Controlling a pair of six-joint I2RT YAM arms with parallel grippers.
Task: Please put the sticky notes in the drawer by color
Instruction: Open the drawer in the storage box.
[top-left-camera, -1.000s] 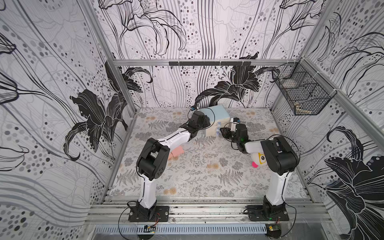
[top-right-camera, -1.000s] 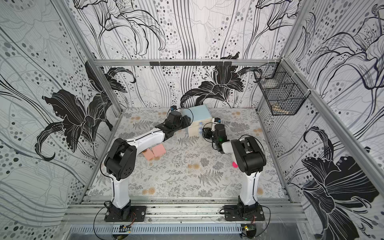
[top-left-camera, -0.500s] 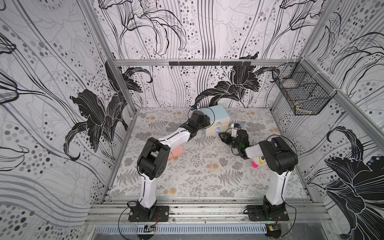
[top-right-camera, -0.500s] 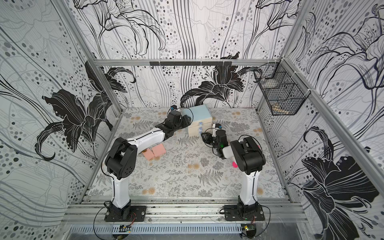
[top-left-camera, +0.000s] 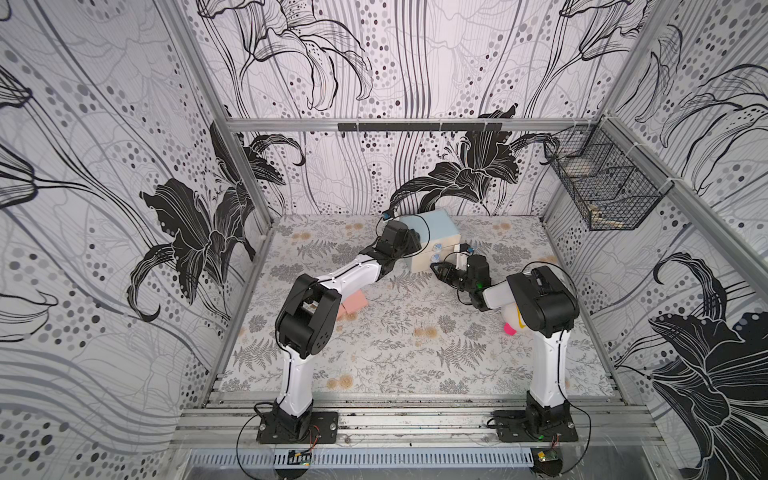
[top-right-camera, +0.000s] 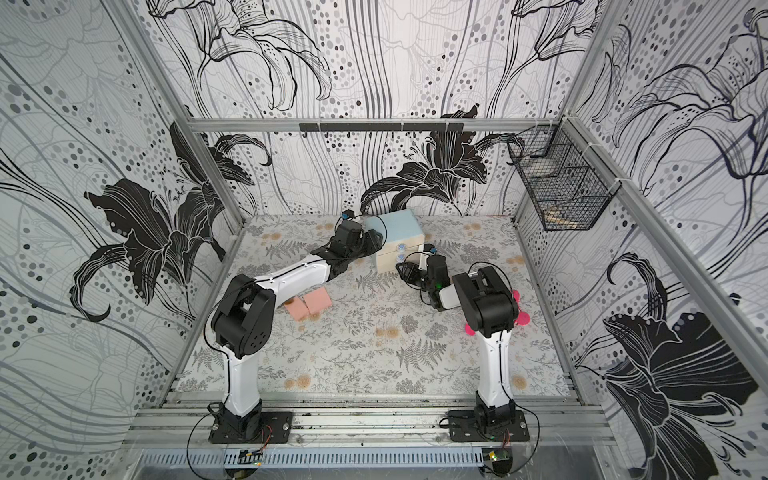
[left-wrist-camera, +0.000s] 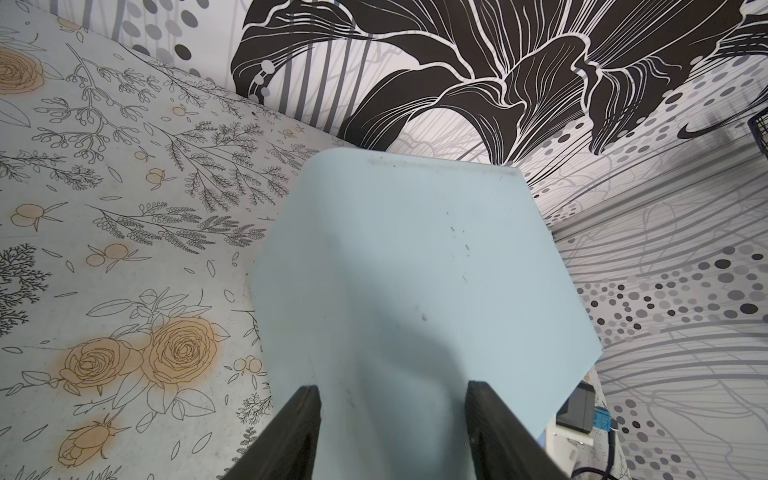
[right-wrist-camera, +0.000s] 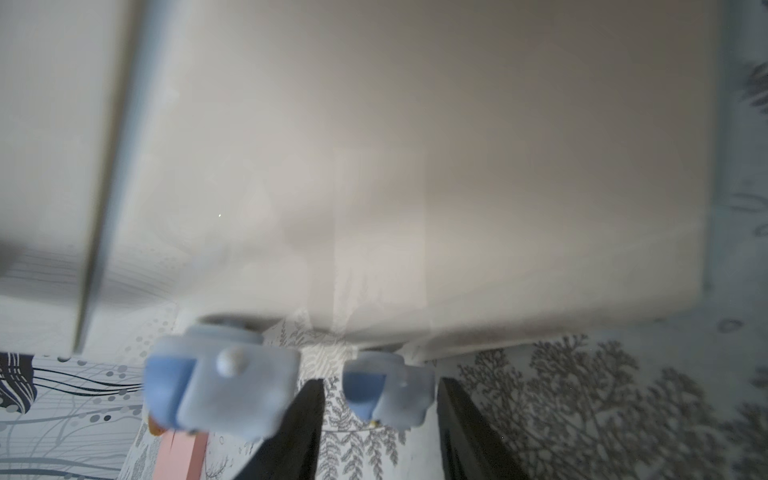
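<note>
the drawer (top-left-camera: 440, 228) is set at the back middle of the bench (top-left-camera: 395, 357), its cream fronts turned toward the arms' bases. the left claw (left-wrist-camera: 395, 386) is laid against the light blue shell (left-wrist-camera: 415, 270), its fingers (left-wrist-camera: 299, 419) held apart with the shell's rounded edge between them; whether the shell is squeezed cannot be told. the right claw (right-wrist-camera: 380, 380) is spread around one blue knob (right-wrist-camera: 388, 395), a small gap being shown on each side, though that view is blurred. two pink sticky notes (top-right-camera: 318, 301) are seen lying flat on the bench beside the left arm's elbow, well apart from the drawer.
</note>
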